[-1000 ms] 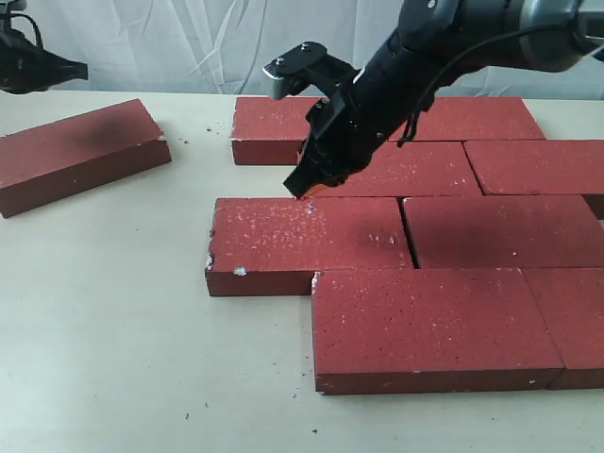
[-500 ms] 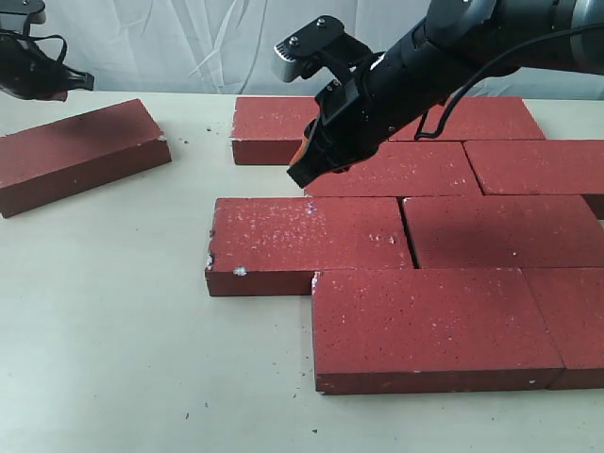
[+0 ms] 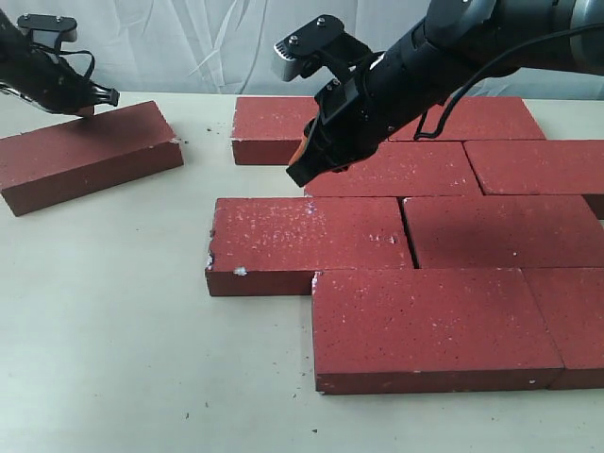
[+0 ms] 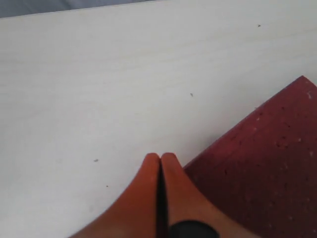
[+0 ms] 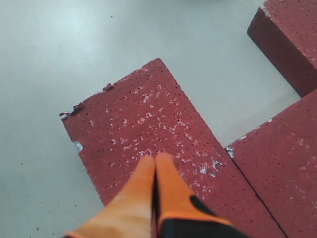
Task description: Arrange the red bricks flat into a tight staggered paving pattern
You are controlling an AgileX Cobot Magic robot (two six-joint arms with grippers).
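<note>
Several red bricks lie flat in staggered rows on the right, with the leftmost third-row brick jutting out to the left. One loose brick lies apart at the far left, angled. My left gripper is shut and empty, its tips at the loose brick's back edge near a corner. My right gripper is also shut and empty. It hovers over the back edge of the third-row brick, beside the second-row brick.
The back-row brick sits just behind the right gripper. Bare cream table stretches between the loose brick and the paved rows. Small crumbs dot the surface. A white cloth hangs behind the table.
My left gripper came down and rightward onto the loose brick's back edge, and that brick slid slightly to the right. The right gripper rose a little, then held still.
</note>
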